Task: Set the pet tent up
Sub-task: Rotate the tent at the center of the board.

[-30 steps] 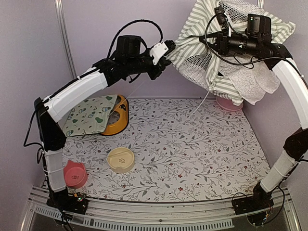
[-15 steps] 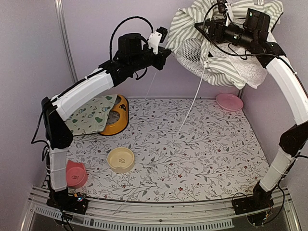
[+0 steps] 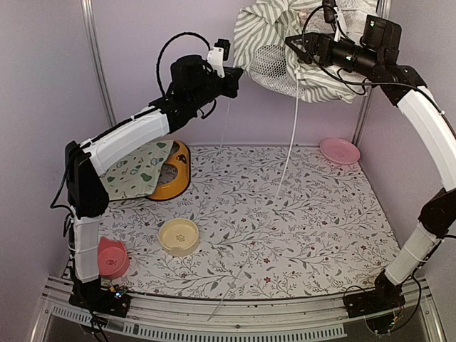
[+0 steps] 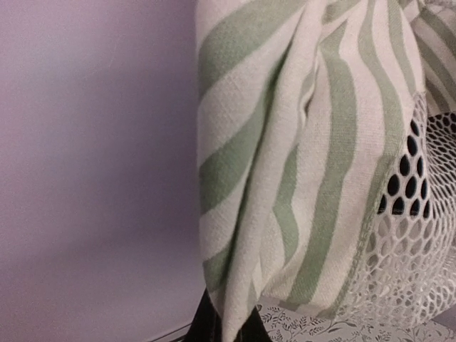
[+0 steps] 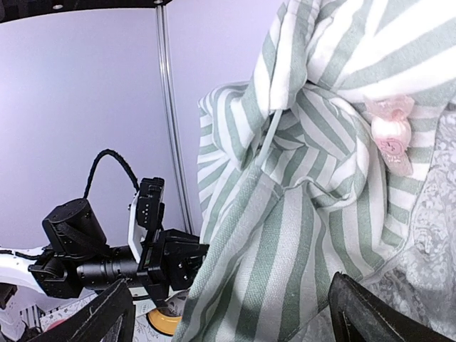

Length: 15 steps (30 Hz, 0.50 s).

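The pet tent [image 3: 271, 32], a green-and-white striped bundle with white mesh, hangs high against the back wall. My left gripper [image 3: 234, 73] is shut on its left edge. In the left wrist view the striped fabric [image 4: 285, 164] is pinched between the dark fingers [image 4: 206, 329] at the bottom, with the mesh flap [image 4: 420, 242] to the right. My right gripper [image 3: 293, 44] is open in front of the bundle. Its fingers [image 5: 107, 313] stand wide apart, with striped cloth [image 5: 285, 235] draped between them. A thin white pole [image 3: 288, 142] dangles from the tent down to the table.
A pink plate [image 3: 340, 150] lies at the back right. At the left, an orange bowl [image 3: 178, 171] lies under a pale green printed mat [image 3: 132, 171]. A cream bowl [image 3: 179, 236] and a pink cup [image 3: 110, 258] sit near the front left. Metal posts [image 3: 96, 64] stand at the back.
The right gripper's jaws have opened wide. Both arms have lifted the tent higher, and the white pole now hangs straighter over the table.
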Motion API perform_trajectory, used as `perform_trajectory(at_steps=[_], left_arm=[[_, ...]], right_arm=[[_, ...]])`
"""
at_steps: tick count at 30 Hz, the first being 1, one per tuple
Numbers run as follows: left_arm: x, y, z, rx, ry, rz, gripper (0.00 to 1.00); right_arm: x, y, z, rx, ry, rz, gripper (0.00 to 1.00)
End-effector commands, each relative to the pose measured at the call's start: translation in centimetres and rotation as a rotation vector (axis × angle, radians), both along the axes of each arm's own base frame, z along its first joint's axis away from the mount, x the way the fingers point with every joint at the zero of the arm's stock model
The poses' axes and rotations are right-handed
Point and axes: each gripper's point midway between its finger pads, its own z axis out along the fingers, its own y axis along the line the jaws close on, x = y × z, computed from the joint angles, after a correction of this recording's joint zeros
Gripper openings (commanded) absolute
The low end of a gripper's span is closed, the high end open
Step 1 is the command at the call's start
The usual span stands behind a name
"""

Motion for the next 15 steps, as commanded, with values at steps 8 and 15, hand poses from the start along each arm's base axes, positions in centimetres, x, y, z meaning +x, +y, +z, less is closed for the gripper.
perform_trajectory(at_steps=[8, 15], left_arm=[[1.8, 4.6, 3.4, -0.147, -0.041, 0.109, 0.00], [2.0, 3.8, 2.4, -0.129, -0.040, 0.087, 0.00]], right_arm=[[-6.8, 1.0, -3.7, 0.009, 0.121, 0.106, 0.96], [-11.0, 1.7, -0.7, 0.069, 0.046, 0.291, 1.00]])
